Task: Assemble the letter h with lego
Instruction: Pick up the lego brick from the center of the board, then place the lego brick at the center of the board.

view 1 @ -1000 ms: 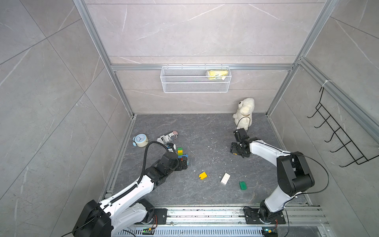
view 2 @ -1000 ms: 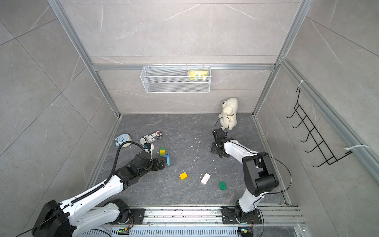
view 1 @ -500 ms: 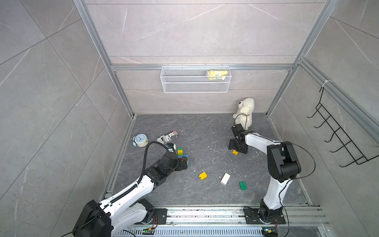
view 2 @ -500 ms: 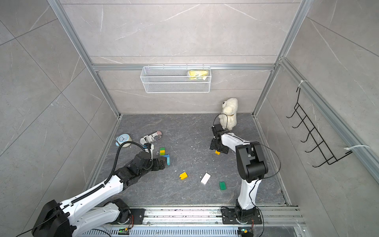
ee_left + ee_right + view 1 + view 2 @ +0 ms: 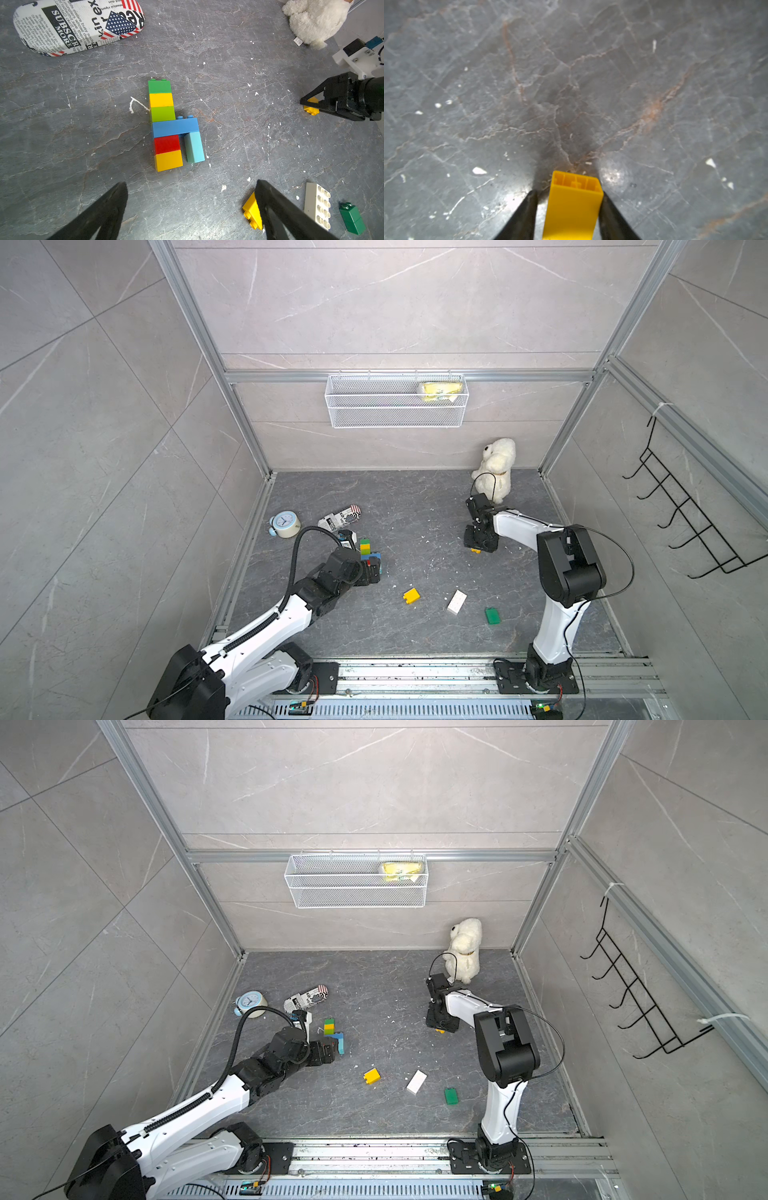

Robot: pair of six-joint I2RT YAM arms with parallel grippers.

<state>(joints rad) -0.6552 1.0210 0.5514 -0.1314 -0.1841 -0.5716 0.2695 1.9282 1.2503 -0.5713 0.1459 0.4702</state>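
Observation:
Joined lego bricks lie flat on the floor: a column of green, yellow, lime, blue oblong, red and yellow, with a light blue brick under the blue one's free end. Both top views show them. My left gripper is open, just short of them. My right gripper straddles a yellow brick lying on the floor; one finger touches it, and a narrow gap shows at the other. Loose yellow, white and green bricks lie nearer the front.
A white plush toy stands at the back right, close behind my right arm. A small clock and a newspaper-print case lie at the left. A wire basket hangs on the back wall and a hook rack on the right wall.
My right arm has swung its elbow to the left and set its gripper down over the small yellow brick, with the jaws narrowing around it. The left arm has not moved.

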